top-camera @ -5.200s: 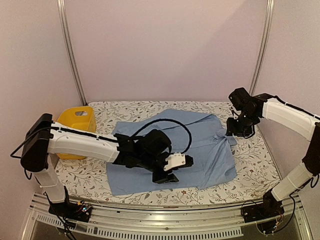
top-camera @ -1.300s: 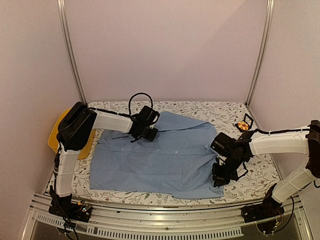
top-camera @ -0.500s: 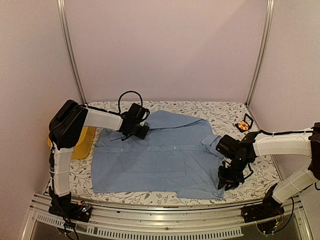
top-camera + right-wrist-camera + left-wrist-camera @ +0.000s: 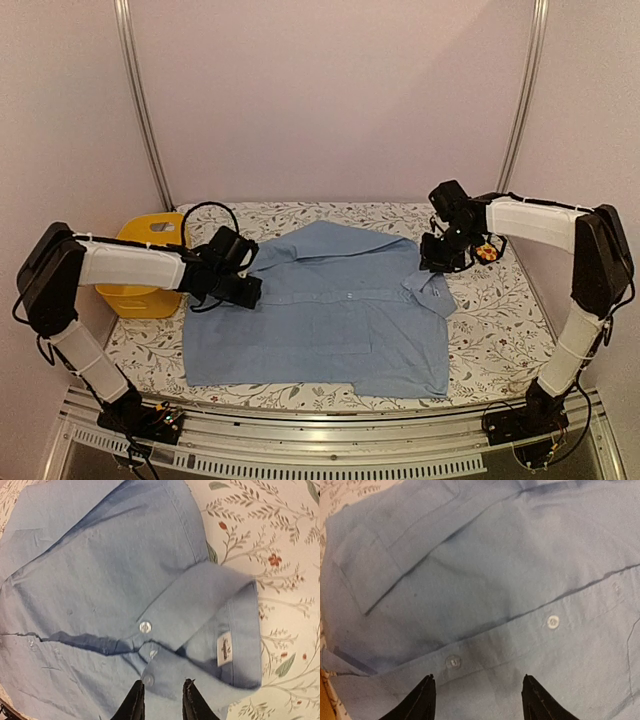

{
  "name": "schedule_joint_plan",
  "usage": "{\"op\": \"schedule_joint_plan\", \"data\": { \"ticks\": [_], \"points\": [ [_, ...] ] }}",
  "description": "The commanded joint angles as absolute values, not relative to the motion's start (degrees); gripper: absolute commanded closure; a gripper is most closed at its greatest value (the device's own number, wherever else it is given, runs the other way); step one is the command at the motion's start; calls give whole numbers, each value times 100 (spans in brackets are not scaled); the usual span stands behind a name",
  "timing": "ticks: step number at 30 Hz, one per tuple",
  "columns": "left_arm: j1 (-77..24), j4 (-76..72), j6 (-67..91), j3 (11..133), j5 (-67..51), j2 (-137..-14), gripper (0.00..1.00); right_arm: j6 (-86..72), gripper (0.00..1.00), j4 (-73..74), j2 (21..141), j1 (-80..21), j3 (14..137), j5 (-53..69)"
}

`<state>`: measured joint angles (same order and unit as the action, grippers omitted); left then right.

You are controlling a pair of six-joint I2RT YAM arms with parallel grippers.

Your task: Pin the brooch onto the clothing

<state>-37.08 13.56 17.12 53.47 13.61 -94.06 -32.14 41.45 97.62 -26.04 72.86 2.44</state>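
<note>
Broadly, the floral-printed surface (image 4: pixel 500 330) carries everything. The clothing (image 4: pixel 330 320), a light blue shirt, lies spread flat across the middle of the surface with its front up, its collar (image 4: pixel 220 630) toward the right edge and its hem toward the left edge. A yellow basket (image 4: pixel 150 240) stands by the left edge, toward the far left corner, just beside the shirt.

The left gripper (image 4: pixel 240 288) hovers low over the hem end of the shirt. In its wrist view its jaws stand wide apart with only cloth and the button strip below, so it is released and holds nothing. The right gripper (image 4: pixel 437 262) hangs over the collar, its jaws parted a little and empty.

The brooch (image 4: pixel 486 252) shows only as a small orange patch near the far right corner, just beyond the right arm and off the shirt. Small white buttons (image 4: pixel 552 621) dot the front.

Judging by this, the laying-out is still going on and the pin is not yet fetched. The next move calls for the right gripper, being nearest, to pinch the shirt's edge by the collar and adjust it, while the left steadies the cloth.
</note>
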Motion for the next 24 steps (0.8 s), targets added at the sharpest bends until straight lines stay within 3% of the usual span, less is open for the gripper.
{"op": "schedule_joint_plan", "data": {
  "ticks": [1,11,16,24],
  "points": [
    [-3742,1884,2878,4456,977,-8995,42,-2193,79,3045,11021,-2258,8236,102],
    [-3742,2269,3770,3426,539,-8605,42,-2087,85,3005,12865,-1490,8919,141],
    [-3735,2432,3308,3754,834,-8763,42,-1903,85,2992,12962,-1354,9065,112],
    [-3732,2703,2499,4763,1195,-9094,42,-1458,84,3853,12662,-1444,10284,42]
  ]
}}
